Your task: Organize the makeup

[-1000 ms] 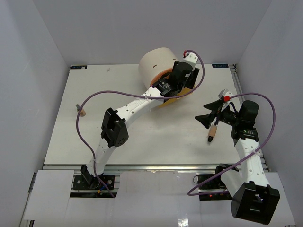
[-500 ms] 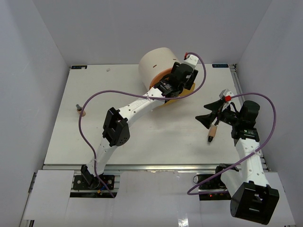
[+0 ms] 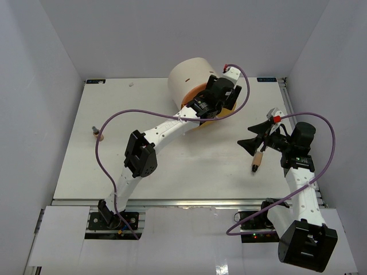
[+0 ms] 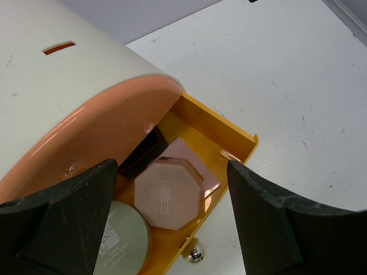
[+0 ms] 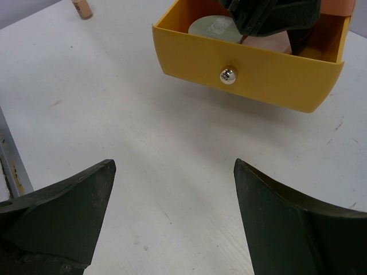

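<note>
Currently the left gripper [image 4: 171, 169] hangs over the open yellow drawer [image 4: 222, 133] of the drum [image 4: 69, 86], jaws apart and clamped on nothing. In the top view it covers the drawer, so only slivers of yellow rim show there.

From the left wrist view, the drawer contents read as follows:
- A pink disc [image 4: 169, 192] lies at centre frame, fully visible.
- A pink palette [image 4: 198, 157] lies under the disc and is mostly hidden.
- A black case [image 4: 143, 157] sits far back under the drum's overhang; its outline is unclear.
- A silver compact [image 4: 123, 249] is cut off by the lower frame edge and by the lower-left finger [image 4: 63, 223].

The right gripper [image 5: 175, 166] is likewise spread wide over bare table [image 5: 114, 114], holding nothing. In its wrist view the left gripper blocks the rear of the drawer at top of frame; the knob [image 5: 228, 74] on the drawer front faces the camera.

One tan tube [image 3: 257, 161] lies on the table at right centre of the top view, its upper end beneath the right gripper. A second tube [image 3: 99, 136] lies near the table's left edge, too small to make out well.

The table is white and matte, with faint scuffs. Pale grey walls [image 3: 172, 34] enclose it on three sides, and a metal rail [image 3: 183, 201] runs along its lower edge.
</note>
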Controlling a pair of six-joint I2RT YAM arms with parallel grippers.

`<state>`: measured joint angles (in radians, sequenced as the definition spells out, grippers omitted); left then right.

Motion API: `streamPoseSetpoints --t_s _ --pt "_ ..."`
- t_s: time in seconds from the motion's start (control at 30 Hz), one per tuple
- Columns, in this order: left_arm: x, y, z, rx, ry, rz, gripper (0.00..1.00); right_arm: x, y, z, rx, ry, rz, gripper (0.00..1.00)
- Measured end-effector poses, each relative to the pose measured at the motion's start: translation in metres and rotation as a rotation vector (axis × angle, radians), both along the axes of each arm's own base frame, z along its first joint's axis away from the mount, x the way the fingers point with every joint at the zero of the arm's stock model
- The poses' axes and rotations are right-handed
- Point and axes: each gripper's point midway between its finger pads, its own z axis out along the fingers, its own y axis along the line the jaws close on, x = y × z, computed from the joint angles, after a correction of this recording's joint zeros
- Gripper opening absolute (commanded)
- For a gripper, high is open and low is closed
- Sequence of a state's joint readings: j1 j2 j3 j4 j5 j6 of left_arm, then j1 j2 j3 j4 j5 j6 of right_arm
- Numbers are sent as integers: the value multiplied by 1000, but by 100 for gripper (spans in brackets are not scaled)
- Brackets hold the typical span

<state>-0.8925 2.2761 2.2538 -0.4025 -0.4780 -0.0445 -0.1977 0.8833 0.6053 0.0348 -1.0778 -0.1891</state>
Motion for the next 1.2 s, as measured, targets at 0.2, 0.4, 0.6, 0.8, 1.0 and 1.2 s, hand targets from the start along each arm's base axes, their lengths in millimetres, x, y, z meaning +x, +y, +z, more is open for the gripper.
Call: streamPoseSetpoints --t_s 0.2,0.4,0.6,0.8,1.0,1.2 --pt "-5 -4 -8 -9 27 -22 82 1 -3 0 1 -2 -9 93" --pt "-41 -3 20 -85 74 -117 70 -5 0 -6 -10 -24 29 72" --pt "-111 52 93 -315 116 -244 54 -19 7 -15 -78 -120 141 53" --pt "-127 206 113 -523 98 -122 52 -16 24 -8 -278 -358 341 47" --pt "-146 265 38 -508 213 -20 53 9 65 -13 -548 -537 557 34" --pt "-173 283 -22 -452 304 21 54 34 89 -63 -749 -488 705 13"
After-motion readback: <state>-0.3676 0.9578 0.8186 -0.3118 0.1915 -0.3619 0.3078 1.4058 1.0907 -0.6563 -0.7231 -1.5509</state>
